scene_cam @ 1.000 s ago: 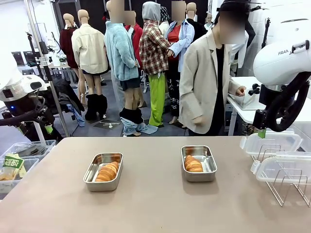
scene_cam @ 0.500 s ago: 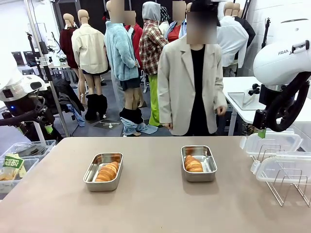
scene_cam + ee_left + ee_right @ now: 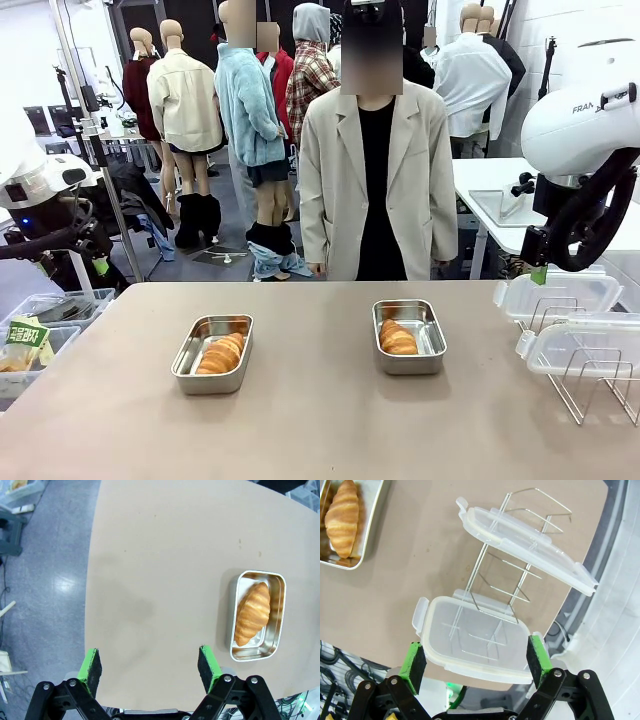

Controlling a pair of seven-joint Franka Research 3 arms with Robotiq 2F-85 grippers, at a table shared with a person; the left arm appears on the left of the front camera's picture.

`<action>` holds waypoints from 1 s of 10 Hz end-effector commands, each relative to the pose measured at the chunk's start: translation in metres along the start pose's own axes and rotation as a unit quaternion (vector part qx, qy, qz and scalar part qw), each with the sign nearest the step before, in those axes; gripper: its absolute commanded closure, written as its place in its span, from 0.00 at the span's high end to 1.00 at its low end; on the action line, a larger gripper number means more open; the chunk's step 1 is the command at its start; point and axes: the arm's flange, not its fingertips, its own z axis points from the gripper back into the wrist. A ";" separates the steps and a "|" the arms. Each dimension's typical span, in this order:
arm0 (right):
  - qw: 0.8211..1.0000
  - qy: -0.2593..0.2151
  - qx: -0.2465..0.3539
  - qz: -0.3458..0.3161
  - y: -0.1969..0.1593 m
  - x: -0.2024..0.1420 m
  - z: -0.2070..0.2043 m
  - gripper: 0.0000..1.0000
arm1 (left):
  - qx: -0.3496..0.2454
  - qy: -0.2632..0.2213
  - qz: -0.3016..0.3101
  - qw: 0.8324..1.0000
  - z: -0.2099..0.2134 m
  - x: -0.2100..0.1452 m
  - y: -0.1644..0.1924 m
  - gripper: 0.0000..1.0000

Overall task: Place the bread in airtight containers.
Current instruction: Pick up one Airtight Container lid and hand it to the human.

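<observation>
Since a second earlier, the person (image 3: 375, 180) in a beige jacket had walked from the right to stand centred behind the table's (image 3: 320, 430) far edge.

Front view: the left container (image 3: 208, 383) and the right container (image 3: 410, 365), both steel and unlidded, each held one golden roll: the left roll (image 3: 221, 354) and the right roll (image 3: 397, 338). Two translucent lids leaned on a wire rack (image 3: 590, 385) at the right.

Left wrist view: the left gripper (image 3: 149, 665) hung over bare tabletop, fingers spread wide and empty. The left container lay off to one side.

Right wrist view: the right gripper (image 3: 476, 657), spread wide and empty, hung above the nearer lid (image 3: 470, 630). The farther lid (image 3: 525, 545) lay beyond it.
</observation>
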 end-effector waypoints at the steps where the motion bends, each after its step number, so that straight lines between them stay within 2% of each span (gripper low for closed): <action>1: 1.000 0.001 -0.006 -0.002 0.000 0.000 0.000 1.00 | 0.000 -0.005 0.000 1.000 0.001 0.001 0.000 1.00; 10: 1.000 0.001 -0.006 -0.002 0.000 0.000 0.000 1.00 | 0.000 -0.005 0.000 1.000 0.001 0.001 0.000 1.00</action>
